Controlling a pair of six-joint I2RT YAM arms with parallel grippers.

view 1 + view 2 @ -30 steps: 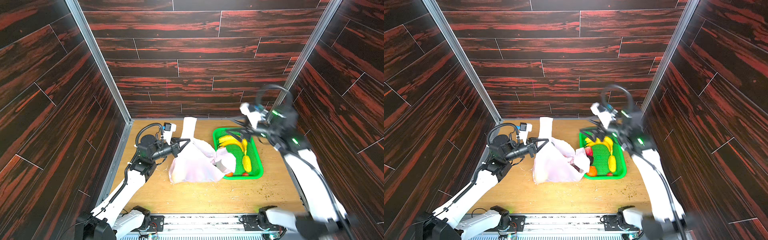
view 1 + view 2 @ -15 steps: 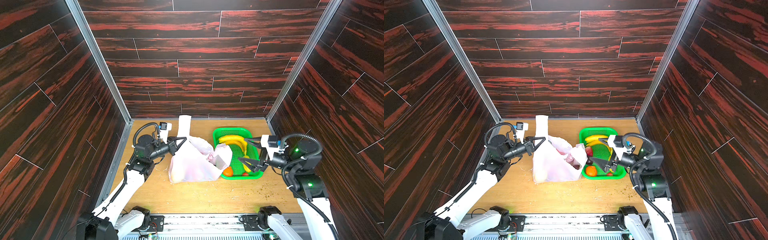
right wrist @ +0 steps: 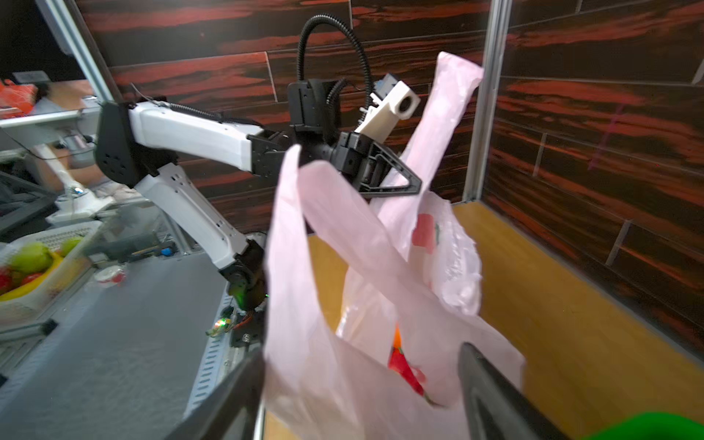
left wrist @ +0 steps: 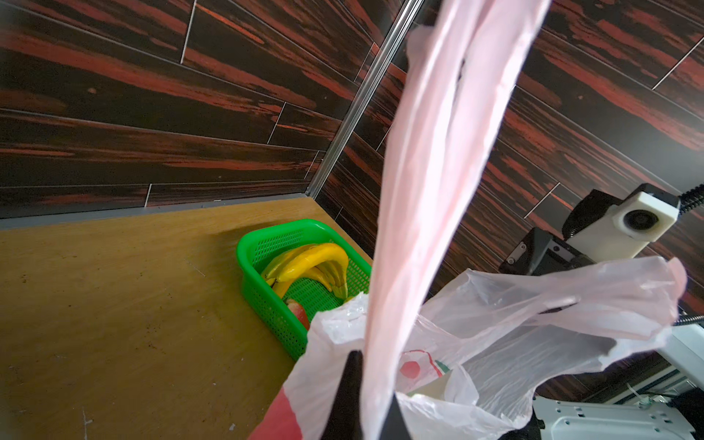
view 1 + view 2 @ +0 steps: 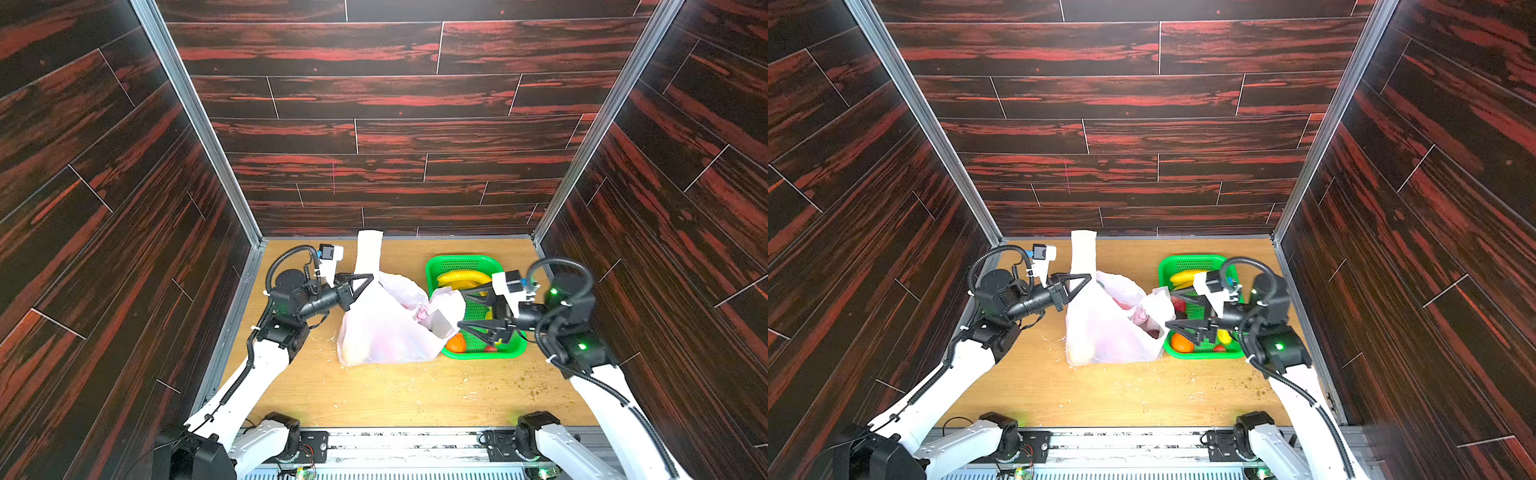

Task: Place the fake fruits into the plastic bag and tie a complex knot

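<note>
One plastic bag (image 5: 382, 332) sat mid-table on the wooden table (image 5: 395, 395), its right side against the single green basket (image 5: 461, 259), which stood to the right and further back. The bag had two handle strips. The left gripper (image 5: 371, 277) was clamped on the far-left strip (image 5: 368, 253), which stood upright above its closed fingers (image 4: 352, 384). The second strip (image 3: 289, 228) drooped to the right, lying between the right gripper (image 5: 460, 308)'s two jaws, which stood wide apart and hung over the basket's left side. In both top views the basket held one banana bunch (image 5: 1185, 276) at its far end, one orange (image 5: 1181, 344) at the near-left corner, one lemon (image 5: 1224, 336) under the right arm, and two small red fruits (image 5: 1178, 304). Pinkish shapes showed through the bag's film; how many could not be told
</note>
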